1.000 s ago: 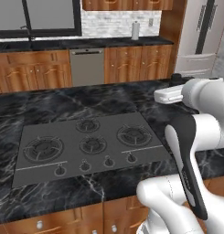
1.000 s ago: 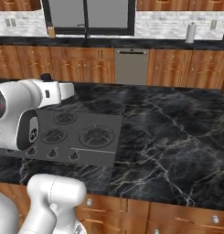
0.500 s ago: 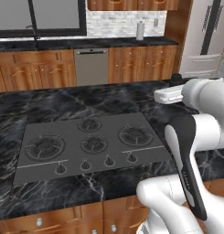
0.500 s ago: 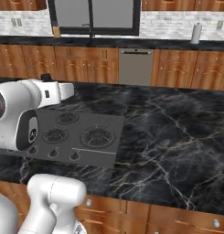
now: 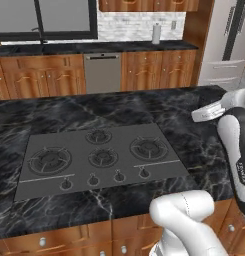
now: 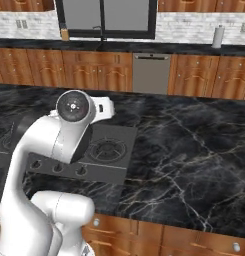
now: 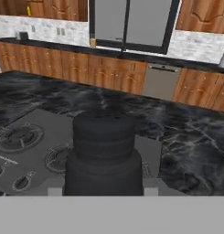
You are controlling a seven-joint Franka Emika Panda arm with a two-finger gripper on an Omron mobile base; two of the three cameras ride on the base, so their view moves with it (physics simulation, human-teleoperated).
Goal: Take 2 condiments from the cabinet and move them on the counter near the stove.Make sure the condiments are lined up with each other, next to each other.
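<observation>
A dark, ribbed condiment bottle point(image 7: 103, 155) stands upright in the middle of the hand view, and my gripper point(image 7: 102, 192) is shut on its base. It hangs above the black marble counter point(image 5: 194, 105), just right of the stove point(image 5: 99, 155). That grey cooktop with round burners also lies under the bottle to the left point(image 7: 22, 146). My white hand point(image 5: 209, 111) reaches in from the right at the counter's right end, and beside the stove's far edge in the right base view. Arched wall cabinet doors point(image 7: 200, 16) hang over the far counter.
A far counter along the wall carries a white paper-towel roll point(image 5: 156, 33) and a small tan thing point(image 6: 65, 34) by the window. Below it sit a steel dishwasher point(image 5: 101, 72) and wooden drawer fronts. A grey fridge point(image 5: 229, 40) stands at the far right.
The whole picture has shifted, so the base has moved. The arm now stands further right in the left base view and nearer the middle in the right base view. The grip is unchanged.
</observation>
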